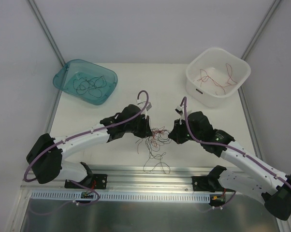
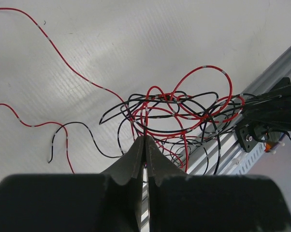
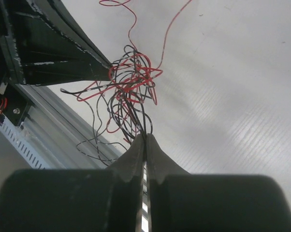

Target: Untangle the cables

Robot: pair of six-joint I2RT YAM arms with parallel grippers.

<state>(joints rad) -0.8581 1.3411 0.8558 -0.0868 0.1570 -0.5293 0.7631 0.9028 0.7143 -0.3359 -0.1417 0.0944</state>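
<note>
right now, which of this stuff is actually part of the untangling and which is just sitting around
Part of the job: the tangled red and black cables, pinched by the left gripper and the right gripper; the teal bin holding black strands; the white tub holding red strands.
Just there: the purple arm cables; the metal rail at the table's near edge.

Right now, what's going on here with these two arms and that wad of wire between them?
Two robot arms are working on a tangle of red and black wires at the table's centre. The left gripper and the right gripper are each shut on strands of it from opposite sides. Some loose ends trail toward the near edge. A few black strands lie in the teal bin at back left, and red strands in the white tub at back right, so some sorting looks done already.
</note>
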